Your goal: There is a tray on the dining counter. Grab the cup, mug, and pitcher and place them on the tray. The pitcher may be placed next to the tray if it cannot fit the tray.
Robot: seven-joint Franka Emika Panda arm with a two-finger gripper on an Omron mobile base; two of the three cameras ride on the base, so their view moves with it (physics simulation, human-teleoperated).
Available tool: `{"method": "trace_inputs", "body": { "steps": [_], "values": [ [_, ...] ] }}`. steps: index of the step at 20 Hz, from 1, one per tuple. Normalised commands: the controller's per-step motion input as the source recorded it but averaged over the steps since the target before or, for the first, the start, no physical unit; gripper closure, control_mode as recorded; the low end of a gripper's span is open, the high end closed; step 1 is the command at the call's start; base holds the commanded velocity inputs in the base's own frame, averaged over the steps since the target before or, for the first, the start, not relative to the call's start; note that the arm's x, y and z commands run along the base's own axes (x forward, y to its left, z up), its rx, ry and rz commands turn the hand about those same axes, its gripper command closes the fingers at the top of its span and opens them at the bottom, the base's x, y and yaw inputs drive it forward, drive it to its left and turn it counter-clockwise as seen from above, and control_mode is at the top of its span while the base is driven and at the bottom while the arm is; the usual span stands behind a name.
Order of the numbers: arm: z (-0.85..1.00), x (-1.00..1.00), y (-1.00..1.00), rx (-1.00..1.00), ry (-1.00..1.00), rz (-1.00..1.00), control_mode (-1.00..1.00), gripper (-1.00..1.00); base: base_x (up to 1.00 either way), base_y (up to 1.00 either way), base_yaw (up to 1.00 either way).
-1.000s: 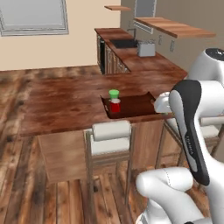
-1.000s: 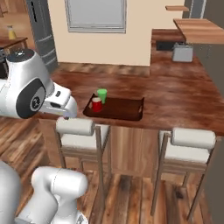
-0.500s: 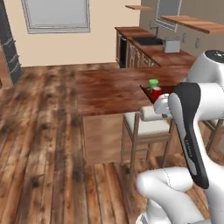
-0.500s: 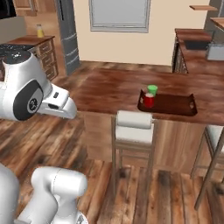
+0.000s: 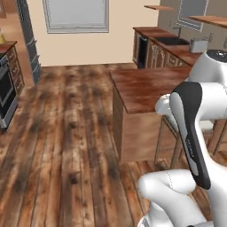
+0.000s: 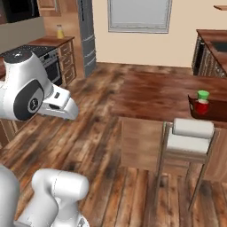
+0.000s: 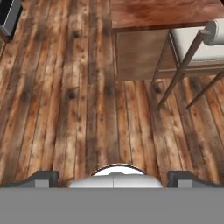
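Observation:
The dark brown tray (image 6: 212, 113) lies on the dining counter (image 6: 153, 94) at the right edge of the right base view. The red mug (image 6: 201, 108) stands in the tray's left end, with the green cup (image 6: 203, 94) just behind it. A small yellow pitcher (image 6: 59, 31) stands far off on the wood countertop beside the black stove, at the upper left. My gripper (image 7: 113, 177) hangs open over the plank floor, away from the counter, with nothing between its fingertips (image 7: 42, 177). In the left base view my arm hides the counter's right part (image 5: 142, 86).
A white-cushioned stool (image 6: 189, 134) stands against the counter's near side and also shows in the hand view (image 7: 197, 41). A black oven front (image 5: 5, 95) is at the far left. A tall dark fridge (image 6: 87, 35) stands by the window wall. Open wood floor (image 5: 66, 133) lies between.
The whole picture has shifted: the base has turned left, so the counter and tray slid to the right of both views and the stove side came in. The gripper stays open.

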Motion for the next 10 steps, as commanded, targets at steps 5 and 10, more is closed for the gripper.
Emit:
{"method": "trace_inputs", "body": {
  "steps": [5,10],
  "values": [
    [0.0,0.0,0.0,0.0,0.0,0.0,1.0,-1.0,0.33,1.0,0.0],
    [0.0,0.0,0.0,0.0,0.0,0.0,1.0,-1.0,0.6,1.0,0.0]
  ]
}}
